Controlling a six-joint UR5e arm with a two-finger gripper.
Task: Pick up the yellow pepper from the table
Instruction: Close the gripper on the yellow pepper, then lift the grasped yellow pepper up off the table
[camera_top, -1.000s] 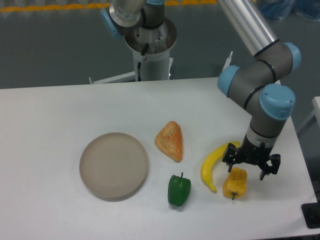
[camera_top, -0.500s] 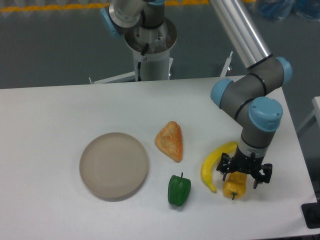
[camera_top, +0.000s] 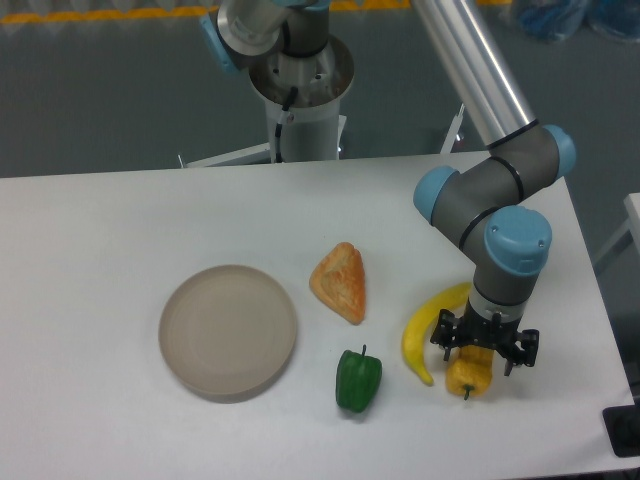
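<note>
Small lobed yellow-orange bell pepper (camera_top: 469, 375) sits on the flat white table (camera_top: 90, 240), near the front right edge, dark stem pointing toward the camera. Black 2-finger gripper (camera_top: 484, 341) is down over its far half: fingers spread apart, 1 on each side of the pepper, top of the pepper between them. Can't tell if the fingers touch it; not clamped from what shows.

Just left of the pepper: long curved yellow banana (camera_top: 427, 326), its lower tip close to the pepper, its upper end running behind the gripper. Contact between the 2 unclear.

Further left, near the front: small green bell pepper (camera_top: 358, 379), on its side, stem pointing away from the camera, apart from the banana.

Behind the green pepper: orange-tan wedge-shaped pastry-like piece (camera_top: 341, 283), lying flat.

Left of that: round grey-beige plate (camera_top: 228, 331), nothing on it.

Grey arm with blue joint caps (camera_top: 516, 240) comes down from upper right onto the gripper. Robot base column (camera_top: 300, 95) stands at the far table edge.
</note>
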